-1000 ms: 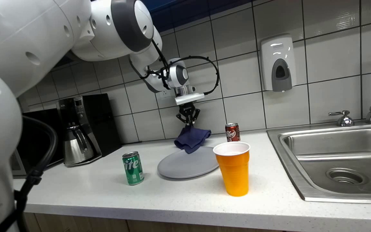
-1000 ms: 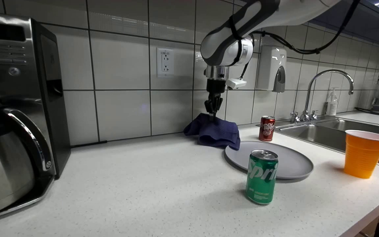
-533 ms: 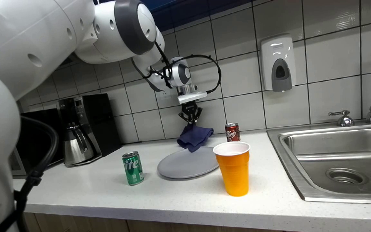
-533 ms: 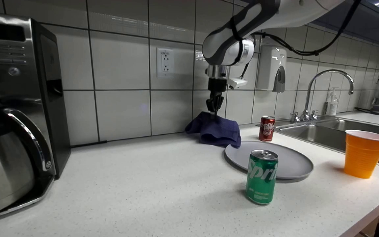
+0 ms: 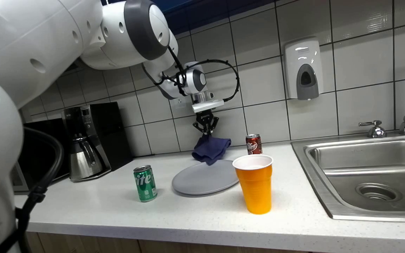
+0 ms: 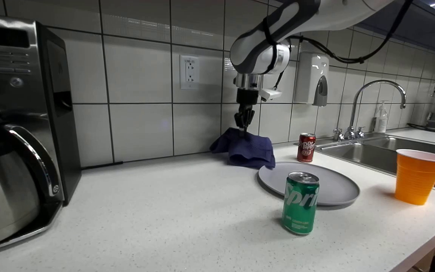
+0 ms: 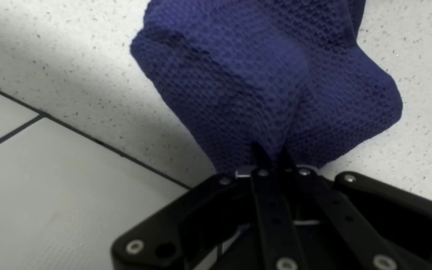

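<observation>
My gripper (image 5: 206, 133) points down near the tiled wall, and it also shows in an exterior view (image 6: 244, 130). In the wrist view its fingers (image 7: 272, 157) are close together with a fold of dark blue cloth (image 7: 246, 82) pinched between them. The cloth hangs bunched below the fingertips in both exterior views (image 5: 211, 150) (image 6: 253, 153). Its lowest corner is at the rear edge of a grey plate (image 5: 202, 181); I cannot tell whether it touches the plate or the counter. A red Dr Pepper can (image 5: 254, 144) stands upright beside the cloth and behind the plate.
A green Sprite can (image 5: 145, 183) and an orange cup (image 5: 258, 189) stand upright on the counter on either side of the plate. A coffee maker (image 6: 21, 94) stands at one end, a steel sink (image 5: 318, 175) at the other. A soap dispenser (image 5: 303, 68) hangs on the wall.
The gripper and held cloth rise slightly, shift a little towards the sink, then drift back. The cloth stays in the fingers. The plate, cans and cup have not moved.
</observation>
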`<state>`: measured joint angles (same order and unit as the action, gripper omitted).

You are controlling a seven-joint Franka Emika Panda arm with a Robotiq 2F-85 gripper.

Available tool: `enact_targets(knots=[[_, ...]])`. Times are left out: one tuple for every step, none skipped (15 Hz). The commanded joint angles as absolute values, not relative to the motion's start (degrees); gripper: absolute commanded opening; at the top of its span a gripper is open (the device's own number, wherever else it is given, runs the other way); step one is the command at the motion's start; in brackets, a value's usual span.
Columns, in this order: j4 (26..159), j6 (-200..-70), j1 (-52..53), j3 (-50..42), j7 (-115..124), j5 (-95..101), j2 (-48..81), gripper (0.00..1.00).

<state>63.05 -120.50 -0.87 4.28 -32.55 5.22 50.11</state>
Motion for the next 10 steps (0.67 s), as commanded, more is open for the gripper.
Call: enact_targets(knots=[[64.16, -119.36, -0.81, 5.18, -33.53, 5.75, 48.16, 0.02], [64.22, -119.50, -0.72, 5.23, -33.47, 5.75, 48.00, 0.02], [64.17, -119.51, -0.60, 5.24, -33.45, 5.80, 47.88, 0.02], [64.20, -119.60, -0.49, 5.23, -33.44, 5.84, 47.76, 0.02], [64.24, -119.68, -0.39, 5.21, -33.43, 5.87, 47.67, 0.02], [64.28, -119.73, -0.33, 5.22, -33.46, 5.87, 47.60, 0.02], [64.29, -119.74, -0.26, 5.24, -33.47, 5.86, 47.55, 0.02], [64.43, -119.93, -0.18, 5.20, -33.44, 5.93, 47.47, 0.02], [64.42, -120.01, -0.13, 5.22, -33.43, 5.92, 47.43, 0.02], [64.50, -120.11, -0.13, 5.23, -33.46, 5.91, 47.36, 0.02]])
